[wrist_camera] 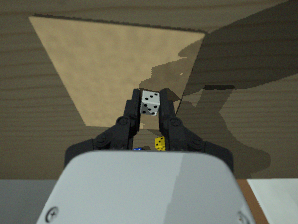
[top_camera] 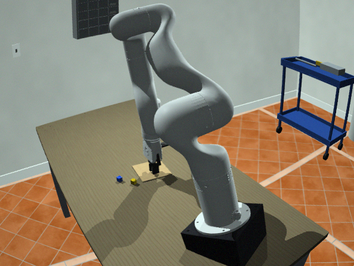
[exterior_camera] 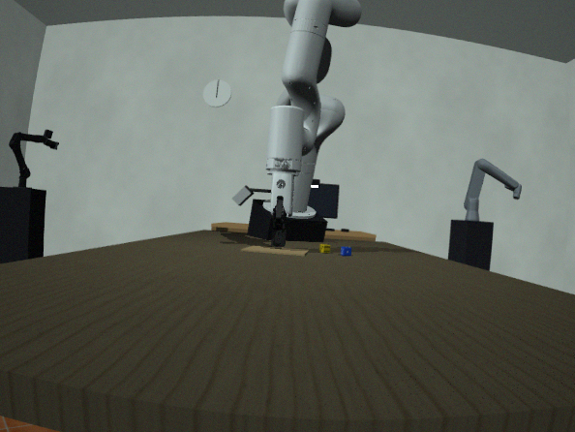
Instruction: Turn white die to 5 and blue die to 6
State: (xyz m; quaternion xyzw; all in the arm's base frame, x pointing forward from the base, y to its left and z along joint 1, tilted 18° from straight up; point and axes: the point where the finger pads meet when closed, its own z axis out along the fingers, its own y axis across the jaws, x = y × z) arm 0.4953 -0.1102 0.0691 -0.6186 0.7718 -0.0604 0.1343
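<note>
The white die [wrist_camera: 150,103] is between the fingertips of my gripper [top_camera: 154,171] [exterior_camera: 278,242] [wrist_camera: 149,98], which is shut on it, low over the mat [top_camera: 140,169] [exterior_camera: 297,252] [wrist_camera: 75,55]. Two pipped faces of the white die show in the wrist view; its underside is hidden. The fingers hide it in the top and exterior views. The tan mat lies flat on the table. The yellow die [top_camera: 133,181] [exterior_camera: 324,248] [wrist_camera: 160,143] lies on the table just off the mat. The blue die [top_camera: 119,179] [exterior_camera: 346,251] [wrist_camera: 138,149] lies farther out, also off the mat, mostly hidden in the wrist view.
The wooden table [top_camera: 89,143] [exterior_camera: 290,339] carries the mat and dice. The arm's black base [top_camera: 250,235] stands at one end of the table. A blue cart [top_camera: 313,125] stands on the floor away from the table. The arm's shadow falls across part of the mat.
</note>
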